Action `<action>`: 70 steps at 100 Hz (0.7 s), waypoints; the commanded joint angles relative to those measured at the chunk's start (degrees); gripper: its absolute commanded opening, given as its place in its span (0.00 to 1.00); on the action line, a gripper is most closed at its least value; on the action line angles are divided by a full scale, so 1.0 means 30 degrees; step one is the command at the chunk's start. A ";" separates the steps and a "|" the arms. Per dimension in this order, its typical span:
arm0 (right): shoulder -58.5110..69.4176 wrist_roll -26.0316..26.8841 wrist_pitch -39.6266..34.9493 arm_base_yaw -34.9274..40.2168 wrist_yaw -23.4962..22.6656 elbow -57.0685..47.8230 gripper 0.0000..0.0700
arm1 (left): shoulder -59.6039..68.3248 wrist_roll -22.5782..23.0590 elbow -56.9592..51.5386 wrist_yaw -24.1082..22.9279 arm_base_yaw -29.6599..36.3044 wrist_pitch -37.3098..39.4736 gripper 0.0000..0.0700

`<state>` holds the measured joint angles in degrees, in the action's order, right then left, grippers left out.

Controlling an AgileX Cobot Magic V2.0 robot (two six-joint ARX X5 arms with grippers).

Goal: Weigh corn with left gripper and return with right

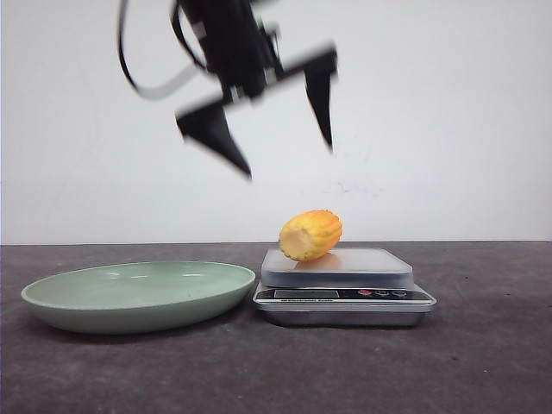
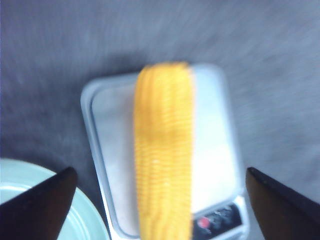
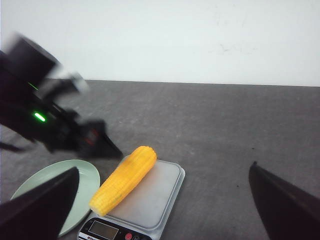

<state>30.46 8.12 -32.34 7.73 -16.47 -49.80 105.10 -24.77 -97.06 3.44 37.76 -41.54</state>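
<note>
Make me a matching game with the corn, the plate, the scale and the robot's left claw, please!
Things:
1. corn
2. green plate
3. kitchen scale
4. left gripper

Places or states:
A. open, up in the air above the scale
B. empty, on the table beside the scale
C. lying on the scale's platform
D. on the table, carrying the corn

Pairs: 1-C, 2-B, 3-D, 4-A
</note>
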 commanded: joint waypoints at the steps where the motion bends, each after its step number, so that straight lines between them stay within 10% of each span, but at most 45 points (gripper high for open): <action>1: 0.0058 -0.0197 0.0160 0.0044 0.0015 -0.0306 0.98 | -0.0831 0.1311 -0.0393 -0.0175 0.0117 -0.0189 1.00; 10: 0.0058 0.0007 0.0160 0.0044 0.0007 -0.0306 0.98 | -0.2652 0.1967 -0.0393 -0.0240 0.0117 -0.0437 0.99; 44: 0.0058 0.0809 -0.0051 0.0044 -0.0430 -0.0306 0.98 | -1.0455 0.4532 -0.0393 -0.0248 0.0182 -0.3599 0.00; 70: 0.0058 0.1268 -0.0226 0.0051 -0.1872 -0.0306 0.98 | -1.5482 0.5042 -0.0386 -0.2397 0.0182 -0.7919 0.00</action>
<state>30.46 10.37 -33.67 7.73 -21.19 -49.80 60.40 -10.94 -97.08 -1.69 37.80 -63.83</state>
